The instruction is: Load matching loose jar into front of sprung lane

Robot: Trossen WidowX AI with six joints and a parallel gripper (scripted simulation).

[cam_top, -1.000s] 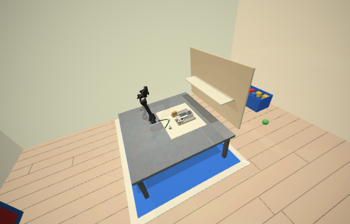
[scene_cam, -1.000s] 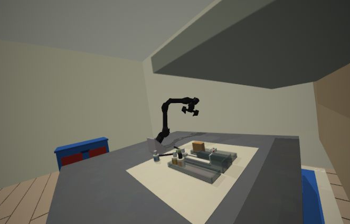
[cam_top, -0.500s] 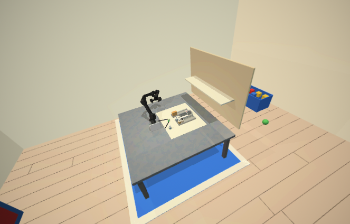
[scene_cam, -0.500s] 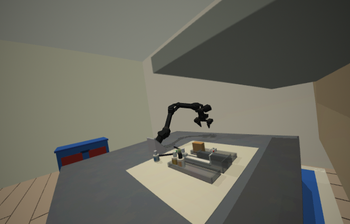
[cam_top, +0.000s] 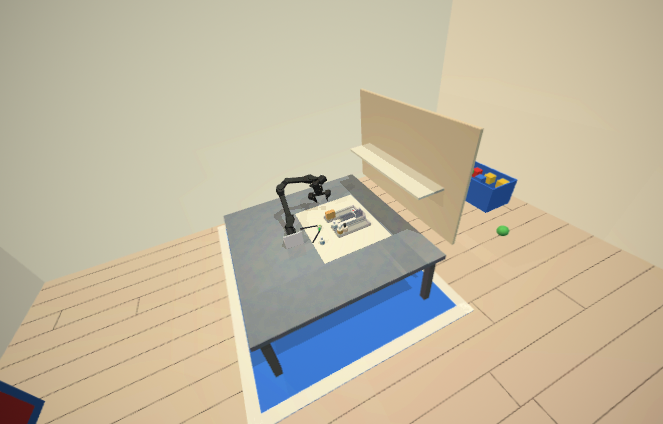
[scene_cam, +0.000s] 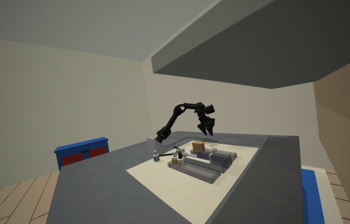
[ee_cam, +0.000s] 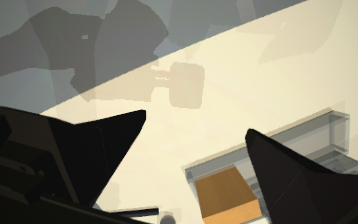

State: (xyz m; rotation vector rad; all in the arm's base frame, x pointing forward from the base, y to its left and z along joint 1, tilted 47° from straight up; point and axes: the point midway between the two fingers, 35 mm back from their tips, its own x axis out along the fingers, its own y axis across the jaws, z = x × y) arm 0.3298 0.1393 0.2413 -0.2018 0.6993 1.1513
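My gripper (cam_top: 318,198) (scene_cam: 207,131) (ee_cam: 195,123) is open and empty. It hangs well above the far end of the cream mat (cam_top: 347,248) (scene_cam: 170,189) (ee_cam: 261,80). The clear lane rack (cam_top: 355,220) (scene_cam: 208,165) (ee_cam: 286,137) lies on the mat, below and to one side of the fingers. An orange box (cam_top: 329,213) (scene_cam: 198,146) (ee_cam: 226,194) stands beside the rack's end. Small jars (cam_top: 341,227) (scene_cam: 177,158) cluster at the rack's front end; they are too small to tell which stands in a lane. A loose blue-grey jar (cam_top: 322,242) (scene_cam: 156,157) stands on the mat near the arm's base.
The grey table (cam_top: 270,273) (scene_cam: 101,189) carries everything. A grey block (cam_top: 293,240) (scene_cam: 151,144) sits at the arm's base. A tall wooden panel with a shelf (cam_top: 418,158) stands beside the table. A blue bin (cam_top: 492,192), a green ball (cam_top: 503,230) and a blue cabinet (scene_cam: 82,151) are on the floor.
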